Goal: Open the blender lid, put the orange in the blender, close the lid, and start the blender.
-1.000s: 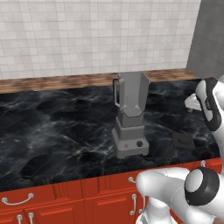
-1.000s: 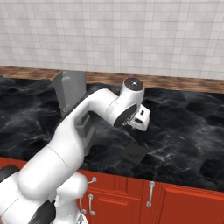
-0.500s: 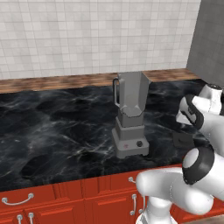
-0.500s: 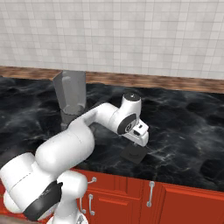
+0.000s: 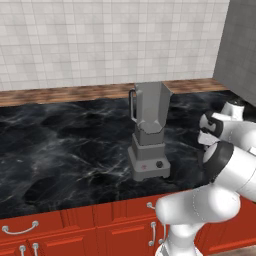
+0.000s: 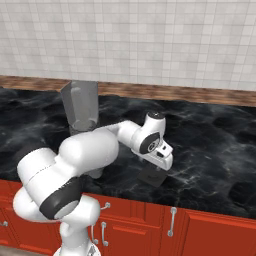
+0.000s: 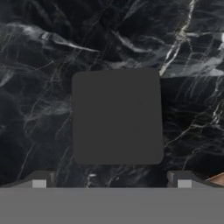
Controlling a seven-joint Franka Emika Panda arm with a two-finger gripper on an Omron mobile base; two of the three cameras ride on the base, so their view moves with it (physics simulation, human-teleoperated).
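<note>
Currently: blender lid (image 7: 117,116) off the jar, lying flat on the black marble desk (image 5: 65,145).

Claw (image 7: 111,183) is hovering directly above the lid, tips spread wide and showing at the lower corners of the hand view, pinching nothing. In the right base view the lid (image 6: 152,177) is sitting at lower centre, just under the hand. Blender (image 5: 148,131) is standing at centre of the left base view, jar top open, knob facing the desk edge. Orange not located. Judged step: lid removal is done and putting the lid on the blender is likely coming up; next move is calling for lowering onto the lid and grasping it.
</note>
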